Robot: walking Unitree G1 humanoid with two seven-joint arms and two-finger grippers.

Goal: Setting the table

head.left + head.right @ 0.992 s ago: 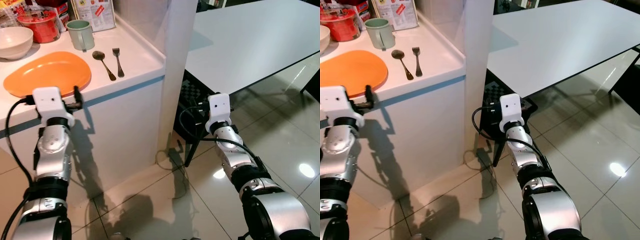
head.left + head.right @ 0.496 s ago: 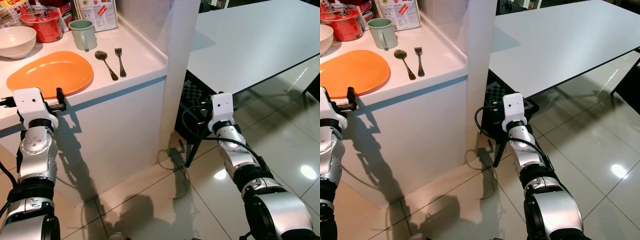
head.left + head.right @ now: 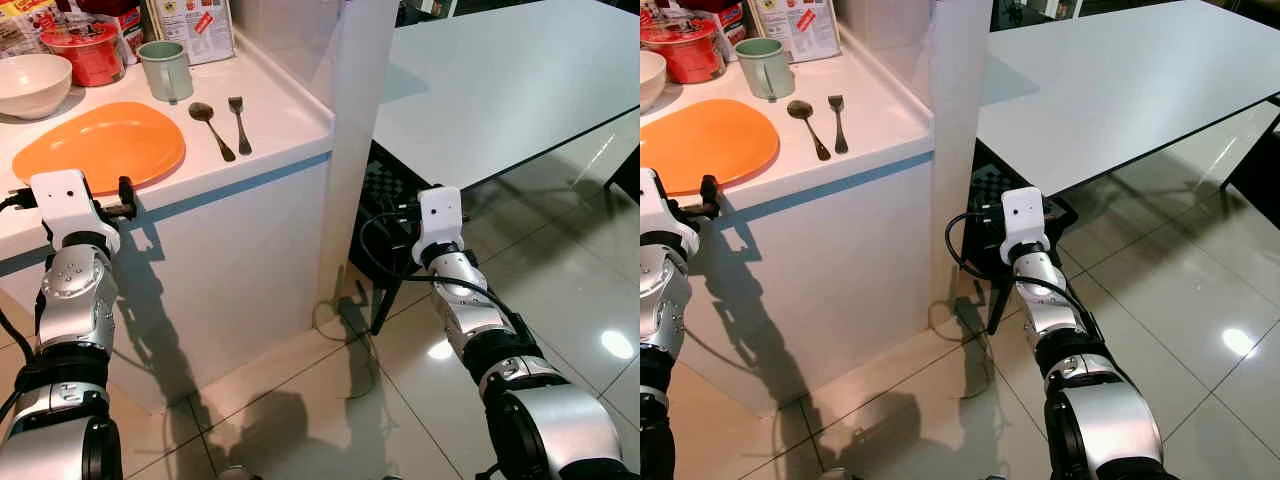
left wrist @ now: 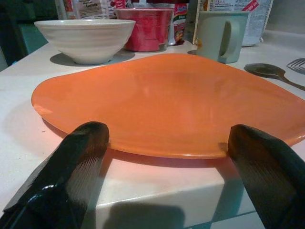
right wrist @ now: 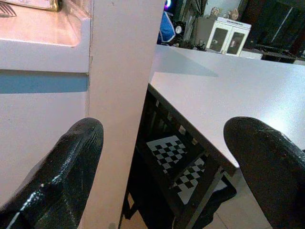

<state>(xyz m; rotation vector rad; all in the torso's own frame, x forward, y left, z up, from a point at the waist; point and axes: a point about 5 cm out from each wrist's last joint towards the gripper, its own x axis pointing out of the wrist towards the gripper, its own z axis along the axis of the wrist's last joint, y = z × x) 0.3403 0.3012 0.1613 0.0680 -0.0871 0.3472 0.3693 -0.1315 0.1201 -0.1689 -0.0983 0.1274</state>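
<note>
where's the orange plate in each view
Left eye view: orange plate upper left, on the white counter.
Right eye view: at the left edge.
Left wrist view: across the middle, just beyond the open black fingers.
Right wrist view: not there.
Shared landmark: green mug behind the plate.

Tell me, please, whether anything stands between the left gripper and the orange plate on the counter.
Nothing visible does. The left gripper is open at the counter's front edge, and the orange plate lies straight ahead of its fingers. The bowl, mug, spoon and fork sit behind or beside the plate.
</note>
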